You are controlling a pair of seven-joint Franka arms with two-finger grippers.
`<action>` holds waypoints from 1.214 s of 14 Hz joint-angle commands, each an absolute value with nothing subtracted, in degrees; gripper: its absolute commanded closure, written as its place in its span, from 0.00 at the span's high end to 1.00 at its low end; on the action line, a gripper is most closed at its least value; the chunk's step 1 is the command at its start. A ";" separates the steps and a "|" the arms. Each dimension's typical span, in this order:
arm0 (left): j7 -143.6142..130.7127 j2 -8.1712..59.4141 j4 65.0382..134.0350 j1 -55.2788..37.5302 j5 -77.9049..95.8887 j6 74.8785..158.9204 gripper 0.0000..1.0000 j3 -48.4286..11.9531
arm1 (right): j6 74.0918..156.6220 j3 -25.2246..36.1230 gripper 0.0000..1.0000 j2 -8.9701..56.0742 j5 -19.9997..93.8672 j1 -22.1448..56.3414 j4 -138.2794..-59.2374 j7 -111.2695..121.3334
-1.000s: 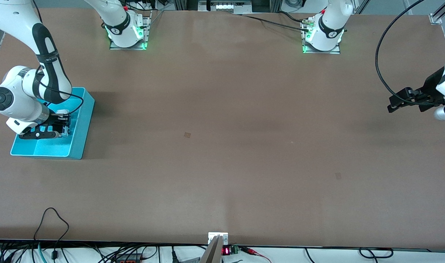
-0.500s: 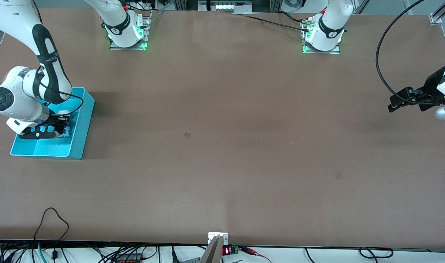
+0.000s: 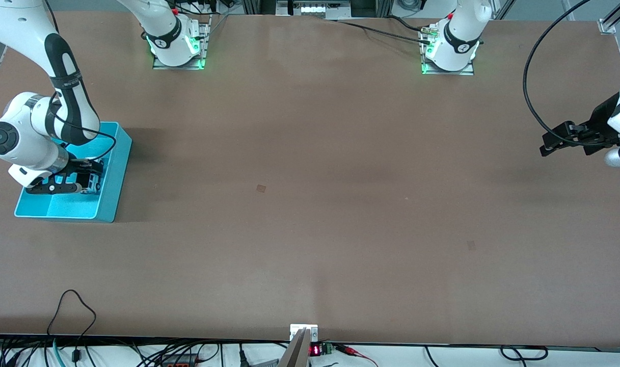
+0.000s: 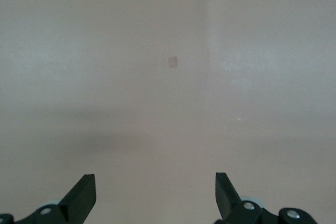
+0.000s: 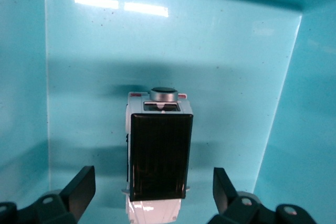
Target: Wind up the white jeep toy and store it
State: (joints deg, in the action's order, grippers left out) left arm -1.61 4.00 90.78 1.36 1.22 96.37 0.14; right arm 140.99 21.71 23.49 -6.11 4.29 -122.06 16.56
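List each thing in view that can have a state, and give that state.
white jeep toy: released, resting upright on the floor of the bin, between the right gripper's fingers.
turquoise bin: open-topped, holding the jeep.
right gripper: open, down inside the bin, fingers clear of the jeep.
left gripper: open, empty, waiting over bare table.

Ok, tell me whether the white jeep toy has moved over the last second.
Yes. The white jeep toy has dropped from the right gripper onto the turquoise bin floor.
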 commanded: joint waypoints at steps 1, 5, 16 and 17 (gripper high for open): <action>-0.97 3.52 89.83 2.11 1.76 95.71 1.00 -0.61 | 140.89 21.45 1.00 21.54 -5.98 4.13 -122.26 16.61; -0.88 3.43 89.82 1.93 1.76 95.36 1.00 -0.79 | 134.67 21.27 1.00 18.46 -6.06 4.48 -119.54 17.05; -0.88 3.34 89.91 1.67 1.67 93.25 1.00 -0.70 | 106.29 19.61 1.00 13.62 -4.92 8.52 -95.40 16.00; -0.88 3.34 89.91 1.67 1.67 93.25 1.00 -0.70 | 102.52 17.51 1.00 13.62 -5.18 8.53 -92.93 15.39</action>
State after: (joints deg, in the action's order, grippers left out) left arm -1.56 3.94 90.45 1.29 1.23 94.45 -0.41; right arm 109.03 19.97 13.44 -5.18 7.96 -98.41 16.55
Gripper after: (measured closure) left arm 0.000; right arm 0.000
